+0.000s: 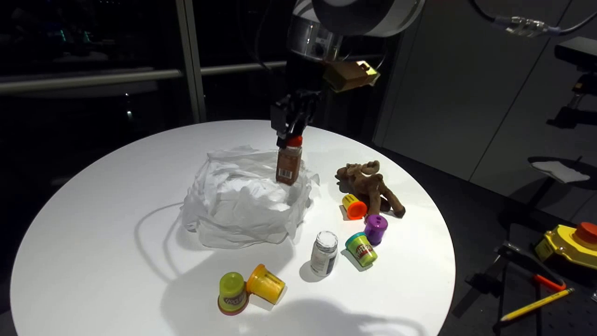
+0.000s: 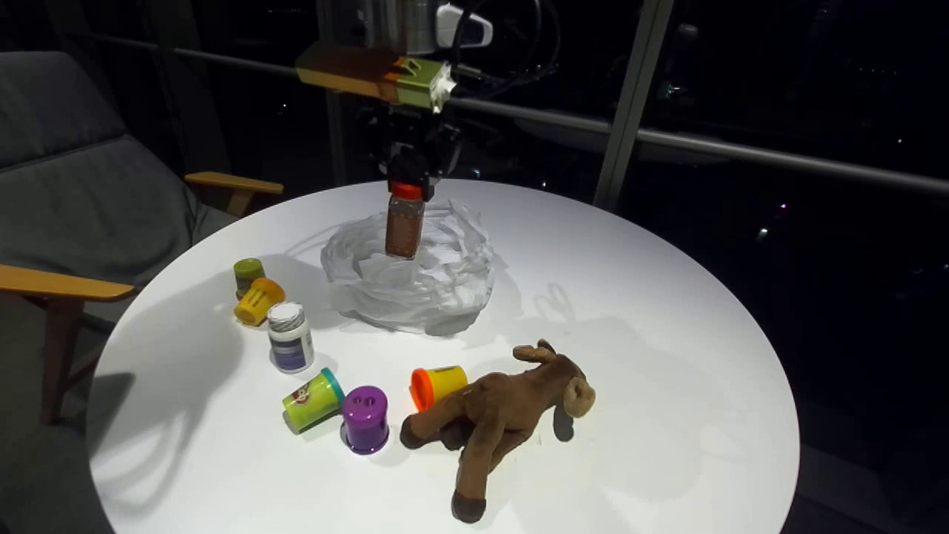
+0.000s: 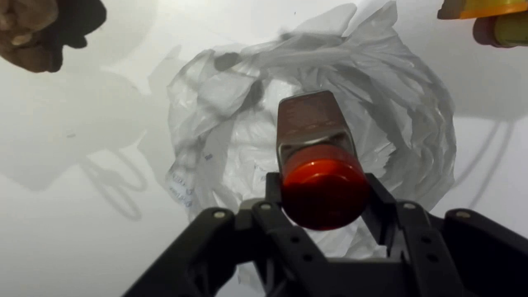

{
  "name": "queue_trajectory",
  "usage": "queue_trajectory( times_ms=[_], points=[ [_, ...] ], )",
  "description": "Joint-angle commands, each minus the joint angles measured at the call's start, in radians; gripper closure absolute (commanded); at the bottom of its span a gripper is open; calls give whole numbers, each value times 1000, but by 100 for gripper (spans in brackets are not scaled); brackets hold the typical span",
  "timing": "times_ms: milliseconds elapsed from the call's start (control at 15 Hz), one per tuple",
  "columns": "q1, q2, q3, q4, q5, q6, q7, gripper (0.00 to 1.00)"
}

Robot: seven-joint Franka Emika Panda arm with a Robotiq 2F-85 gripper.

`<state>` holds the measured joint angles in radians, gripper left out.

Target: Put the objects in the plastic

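My gripper (image 3: 323,190) is shut on the red cap of a brown spice bottle (image 3: 311,113). The bottle hangs slightly tilted over the mouth of the plastic (image 1: 242,205), a crumpled whitish bag; whether its base touches the film, I cannot tell. Loose on the table lie a brown plush animal (image 2: 511,408), a yellow cup with orange lid (image 1: 354,206), a purple cup (image 2: 365,419) and a green cup with teal lid (image 1: 361,249). A white bottle (image 2: 290,337) stands near them. An orange-yellow cup (image 1: 266,283) touches an upright green cup (image 1: 232,293).
Everything rests on a round white table (image 1: 102,224) with a curved edge. A grey armchair (image 2: 74,170) with wooden arms is beside it in an exterior view. A side stand with a yellow and red button box (image 1: 571,245) is beyond the table.
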<state>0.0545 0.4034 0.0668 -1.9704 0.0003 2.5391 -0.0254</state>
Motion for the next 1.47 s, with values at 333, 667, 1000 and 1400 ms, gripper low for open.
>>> queue_trajectory(
  times_ms=[333, 667, 1000, 1400],
  points=[
    [34, 177, -13, -35, -7, 304, 44, 76],
    [75, 128, -60, -81, -67, 298, 53, 19],
    [146, -16, -123, -134, -123, 217, 129, 0],
    [151, -235, -72, -236, -109, -168, 271, 0]
  ],
)
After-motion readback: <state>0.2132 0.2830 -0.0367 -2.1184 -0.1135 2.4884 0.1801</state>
